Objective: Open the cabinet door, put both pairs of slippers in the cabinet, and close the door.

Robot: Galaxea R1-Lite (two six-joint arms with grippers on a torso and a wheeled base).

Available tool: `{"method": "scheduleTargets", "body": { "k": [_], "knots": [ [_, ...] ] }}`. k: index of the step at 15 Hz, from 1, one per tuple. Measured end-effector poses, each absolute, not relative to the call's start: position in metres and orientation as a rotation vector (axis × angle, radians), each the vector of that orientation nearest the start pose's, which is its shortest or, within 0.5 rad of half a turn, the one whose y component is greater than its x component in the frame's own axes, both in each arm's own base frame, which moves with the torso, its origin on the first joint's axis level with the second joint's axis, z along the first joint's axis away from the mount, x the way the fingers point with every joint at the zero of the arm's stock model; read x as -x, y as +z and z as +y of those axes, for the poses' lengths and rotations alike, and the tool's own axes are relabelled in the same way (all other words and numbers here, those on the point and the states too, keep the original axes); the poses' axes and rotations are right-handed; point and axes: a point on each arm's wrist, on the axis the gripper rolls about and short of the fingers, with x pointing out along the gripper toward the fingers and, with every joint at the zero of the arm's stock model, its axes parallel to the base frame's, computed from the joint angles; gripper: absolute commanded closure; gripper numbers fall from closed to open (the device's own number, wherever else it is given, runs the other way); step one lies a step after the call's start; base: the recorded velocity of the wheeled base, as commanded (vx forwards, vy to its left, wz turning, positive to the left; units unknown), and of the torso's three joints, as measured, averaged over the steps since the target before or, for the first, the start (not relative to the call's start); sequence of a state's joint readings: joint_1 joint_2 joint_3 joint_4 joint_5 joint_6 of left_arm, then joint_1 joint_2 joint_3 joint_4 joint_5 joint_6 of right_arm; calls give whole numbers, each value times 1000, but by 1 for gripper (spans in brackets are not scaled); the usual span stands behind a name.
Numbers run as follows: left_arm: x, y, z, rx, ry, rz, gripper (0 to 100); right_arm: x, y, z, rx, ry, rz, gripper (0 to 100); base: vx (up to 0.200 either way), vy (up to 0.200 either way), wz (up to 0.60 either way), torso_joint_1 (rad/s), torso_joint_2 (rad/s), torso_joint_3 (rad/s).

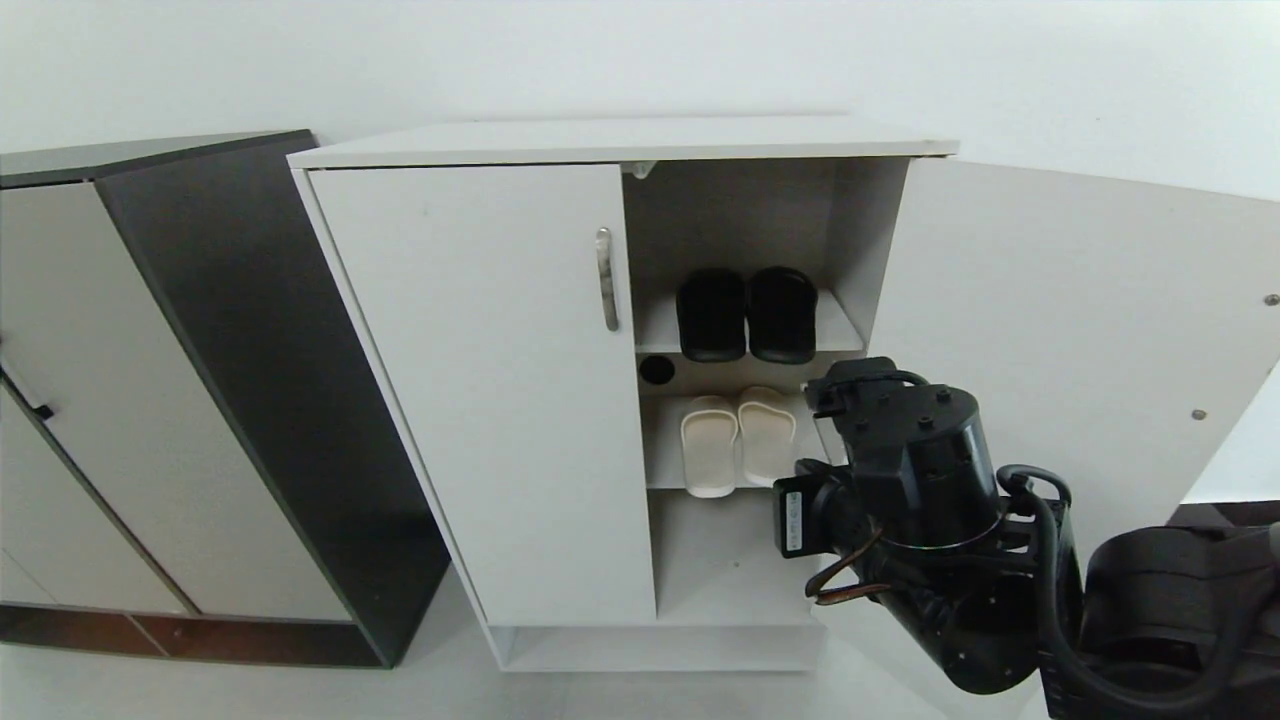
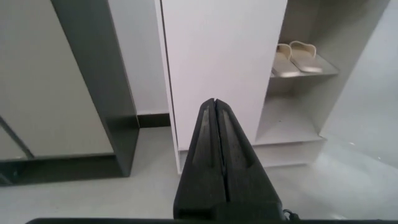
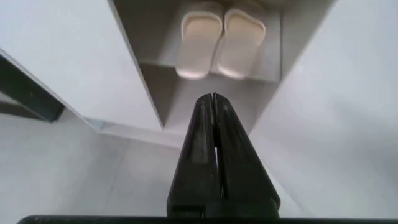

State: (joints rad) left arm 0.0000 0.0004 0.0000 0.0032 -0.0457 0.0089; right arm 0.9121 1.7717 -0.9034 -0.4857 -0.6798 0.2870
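While the right door of the cabinet stands open at frame right, the black slippers sit on the upper shelf at centre, the white slippers on the shelf below. Both the right gripper and the left gripper have fingers pressed together, holding nothing.

Right door standing wide open, leaving the right half of the cabinet reachable, left door sitting shut, blocking its half, black slippers filling the upper shelf, white slippers crowding the middle shelf, bottom compartment offering room.
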Motion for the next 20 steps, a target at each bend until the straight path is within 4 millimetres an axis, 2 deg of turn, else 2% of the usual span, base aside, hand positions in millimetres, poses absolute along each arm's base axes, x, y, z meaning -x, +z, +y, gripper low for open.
{"method": "scheduleTargets", "body": {
  "k": [3,20],
  "knots": [
    [23,75,-1,-9,-46,3,100,-207,172,245,-8,209,307,100,-200,0,0,4,1,7],
    [23,75,-1,-8,-46,3,100,-207,169,243,11,207,307,100,0,0,0,0,-20,-20]
  ]
}}
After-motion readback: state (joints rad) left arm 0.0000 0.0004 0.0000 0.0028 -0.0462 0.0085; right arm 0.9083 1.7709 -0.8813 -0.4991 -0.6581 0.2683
